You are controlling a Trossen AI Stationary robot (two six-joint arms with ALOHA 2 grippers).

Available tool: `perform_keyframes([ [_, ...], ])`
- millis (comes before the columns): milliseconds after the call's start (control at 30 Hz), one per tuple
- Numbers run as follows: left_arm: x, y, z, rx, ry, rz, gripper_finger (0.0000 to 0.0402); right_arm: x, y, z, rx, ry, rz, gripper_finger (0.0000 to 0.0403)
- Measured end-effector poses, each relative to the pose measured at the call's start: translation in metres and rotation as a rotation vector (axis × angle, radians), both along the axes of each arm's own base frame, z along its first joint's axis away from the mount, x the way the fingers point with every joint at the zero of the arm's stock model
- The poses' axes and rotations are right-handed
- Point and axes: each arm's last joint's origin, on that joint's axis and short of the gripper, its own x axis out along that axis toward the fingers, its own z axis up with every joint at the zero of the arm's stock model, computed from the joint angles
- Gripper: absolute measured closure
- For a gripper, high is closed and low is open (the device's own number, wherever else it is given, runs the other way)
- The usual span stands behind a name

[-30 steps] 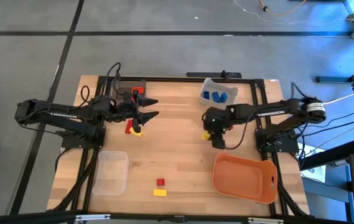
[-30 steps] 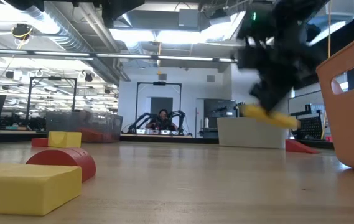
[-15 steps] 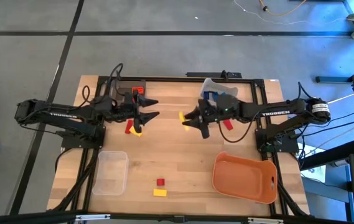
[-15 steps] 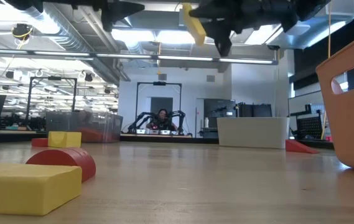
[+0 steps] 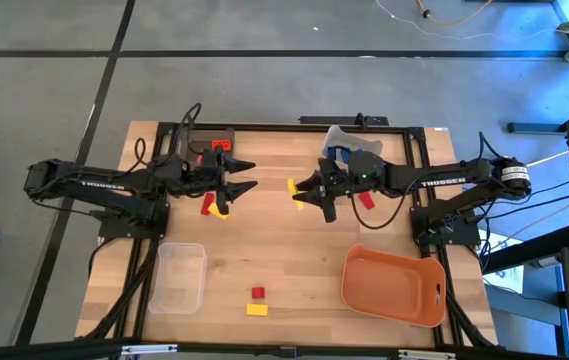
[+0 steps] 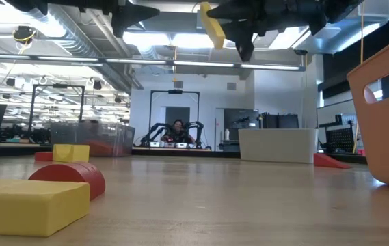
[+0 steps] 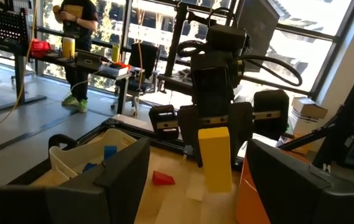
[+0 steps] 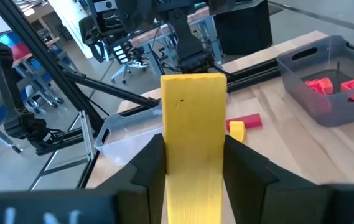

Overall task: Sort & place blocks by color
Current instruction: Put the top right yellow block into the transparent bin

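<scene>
My right gripper (image 5: pixel 302 189) hovers over the table's middle, shut on a long yellow block (image 5: pixel 292 186), which the low view shows high above the table (image 6: pixel 212 24). My left gripper (image 5: pixel 247 175) is open and faces it from the left, touching nothing. A red block (image 5: pixel 207 204) and a yellow block (image 5: pixel 220 211) lie flat on the table below my left gripper. A red wedge (image 5: pixel 366 200) lies under the right arm. Near the front edge lie a red block (image 5: pixel 257 292) and a yellow block (image 5: pixel 256 309). My right gripper pinches the yellow block between its two fingers (image 8: pixel 149 163), on the long sides, around its middle. The fingers come level from the table's right, lying across the block, which stands crosswise at their tips. It is lifted clear of the table.
A grey bin (image 5: pixel 214 145) with red blocks sits far left. An off-white bin (image 5: pixel 349 150) with blue blocks sits at the far edge, right of centre. A clear bin (image 5: pixel 179 275) sits near left, an orange tray (image 5: pixel 394 285) near right. Bare wood lies between them.
My right gripper has risen from low over the table on the right, carrying the yellow block up and toward the table's left. It has turned from pointing down to lying level. The red wedge it stood over now shows. For the last half second it has kept still.
</scene>
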Motion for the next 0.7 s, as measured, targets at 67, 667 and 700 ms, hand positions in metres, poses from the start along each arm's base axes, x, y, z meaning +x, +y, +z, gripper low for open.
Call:
perform_keyframes([
  [67, 0.002, 0.000, -0.002, -0.001, 0.008, 0.000, 0.0141, 0.000, 0.000, 0.000, -0.001, -0.001, 0.000, 0.0279],
  [667, 0.016, 0.001, -0.015, -0.063, 0.055, -0.005, 0.0141, 0.002, -0.001, 0.010, -0.063, -0.106, -0.021, 0.0279],
  [700, 0.017, 0.001, -0.016, -0.064, 0.059, -0.006, 0.0141, 0.002, -0.001, 0.011, -0.066, -0.120, -0.032, 0.0279],
])
